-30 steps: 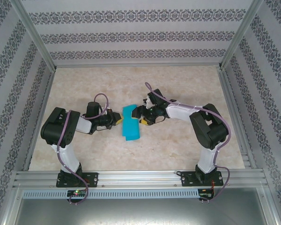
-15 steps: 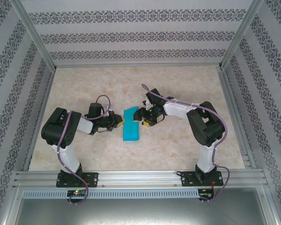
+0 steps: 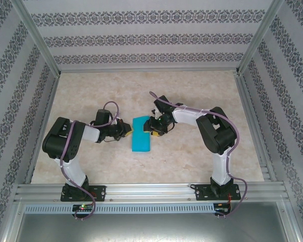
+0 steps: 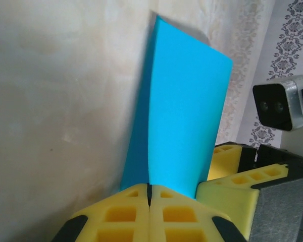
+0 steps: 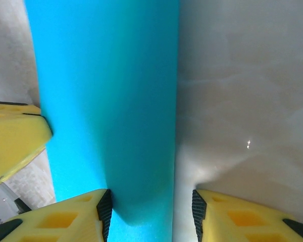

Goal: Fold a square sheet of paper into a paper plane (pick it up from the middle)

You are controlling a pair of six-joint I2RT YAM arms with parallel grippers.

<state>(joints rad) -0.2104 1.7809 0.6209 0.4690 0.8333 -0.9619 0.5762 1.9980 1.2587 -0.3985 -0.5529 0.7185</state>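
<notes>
Pinching the folded square sheet of paper (image 3: pixel 141 136) at the centre of the table (image 3: pixel 91 91) with clamped left gripper (image 3: pixel 128 130); straddling its opposite edge with right gripper (image 3: pixel 150 128), jaws apart.

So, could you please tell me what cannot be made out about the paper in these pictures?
- Left wrist view: the near end of the paper sits behind the shut left gripper; whether it is pinched is unclear.
- Right wrist view: the frame's top and bottom edges cut off both ends of the paper.
- Top view: the folds are too small to count.
</notes>
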